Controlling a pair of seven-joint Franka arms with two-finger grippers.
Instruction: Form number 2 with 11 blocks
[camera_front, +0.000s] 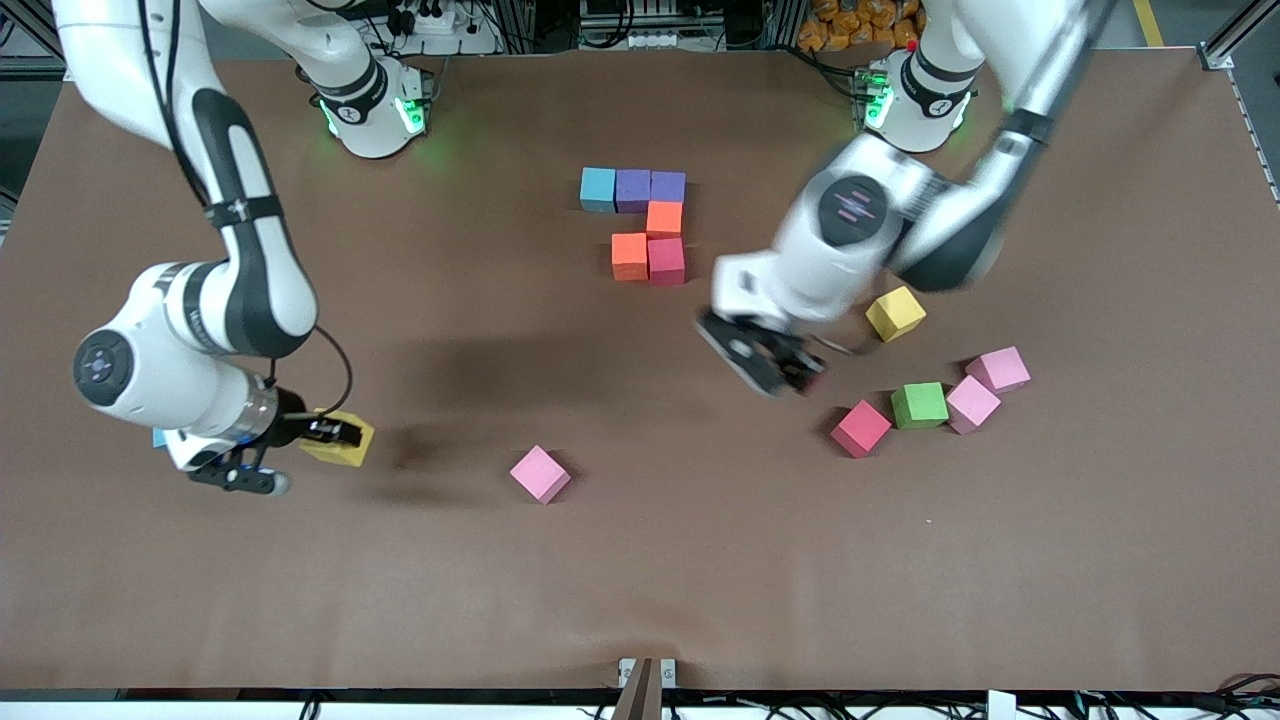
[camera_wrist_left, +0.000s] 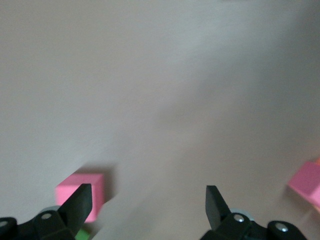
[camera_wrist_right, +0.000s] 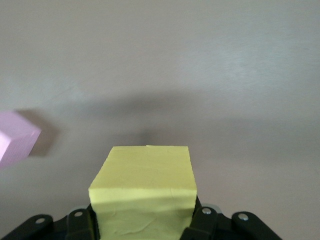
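Six blocks lie joined mid-table: light blue, purple, purple, orange, orange and red. My right gripper is shut on a yellow block well above the table at the right arm's end; the block also shows in the right wrist view between the gripper. My left gripper is open and empty over bare table, beside loose yellow, red and green blocks. A light blue corner peeks from under the right arm.
Three pink cubes lie loose: one nearer the front camera mid-table, two beside the green block. The left wrist view shows a pink cube by one fingertip and another at the edge. The brown table spreads wide.
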